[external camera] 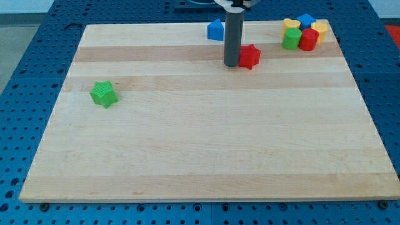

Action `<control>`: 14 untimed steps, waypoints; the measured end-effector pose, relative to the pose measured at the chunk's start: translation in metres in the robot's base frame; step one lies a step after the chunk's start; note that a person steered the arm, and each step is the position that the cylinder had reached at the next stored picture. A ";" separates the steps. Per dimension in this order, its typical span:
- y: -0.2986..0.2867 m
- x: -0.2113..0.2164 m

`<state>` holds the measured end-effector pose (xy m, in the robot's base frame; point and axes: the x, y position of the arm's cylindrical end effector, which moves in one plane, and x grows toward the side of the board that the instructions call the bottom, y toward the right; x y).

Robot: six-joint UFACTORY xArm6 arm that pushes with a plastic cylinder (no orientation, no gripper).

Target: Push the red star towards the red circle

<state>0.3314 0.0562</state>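
The red star (250, 56) lies near the view's top, right of centre, on the wooden board (206, 144). My tip (232, 64) is at the star's left side, touching or nearly touching it. The red circle (308, 39) stands in a cluster at the view's top right, to the right of the star and slightly higher in the view.
The cluster around the red circle holds a green block (291, 39), a yellow heart (291, 25), a blue block (305, 20) and a yellow block (320, 29). A blue block (215, 29) sits at the top behind the rod. A green star (103, 94) lies at the left.
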 end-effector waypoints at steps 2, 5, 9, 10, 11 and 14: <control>0.013 -0.021; 0.034 -0.037; 0.031 -0.027; 0.031 -0.015; 0.032 -0.009; 0.073 -0.010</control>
<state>0.3215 0.1295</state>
